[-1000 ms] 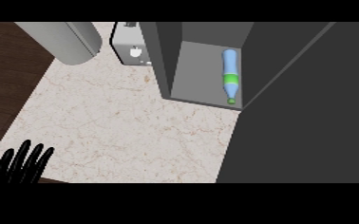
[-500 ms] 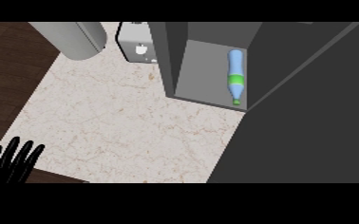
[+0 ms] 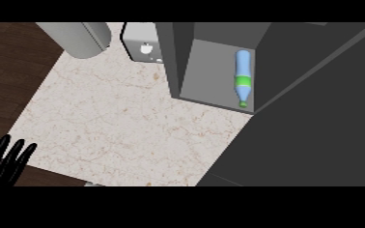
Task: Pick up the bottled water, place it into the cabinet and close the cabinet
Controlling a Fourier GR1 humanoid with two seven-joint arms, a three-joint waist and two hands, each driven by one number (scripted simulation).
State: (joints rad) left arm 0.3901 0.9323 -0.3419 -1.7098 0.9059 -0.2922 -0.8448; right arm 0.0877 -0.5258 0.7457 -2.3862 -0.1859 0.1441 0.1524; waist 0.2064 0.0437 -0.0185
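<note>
- The bottled water [image 3: 243, 77] lies on its side inside the cabinet [image 3: 214, 72].
- The bottle is light blue with a green band round its middle and a green cap.
- The cap end points to the cabinet's front edge, and the bottom end points to the back.
- The bottle lies along the cabinet's right wall, close beside it.
- The cabinet is dark grey and stands at the far right part of the counter [image 3: 128, 121].
- Its front is open, so the grey floor inside shows.
- A big dark grey panel [image 3: 306, 135] fills the right side of the view, just beside the cabinet's open front.
- The left hand [image 3: 14, 157] shows at the lower left, by the counter's near left corner.
- Its black fingers are straight and point up, and it holds nothing.
- The bottle is well apart from this hand, across the counter at the far right.
- No hand touches the bottle.
- A small white box [image 3: 143, 48] stands at the counter's far edge, just left of the cabinet.
- A grey round thing [image 3: 78, 38] lies at the counter's far left corner.
</note>
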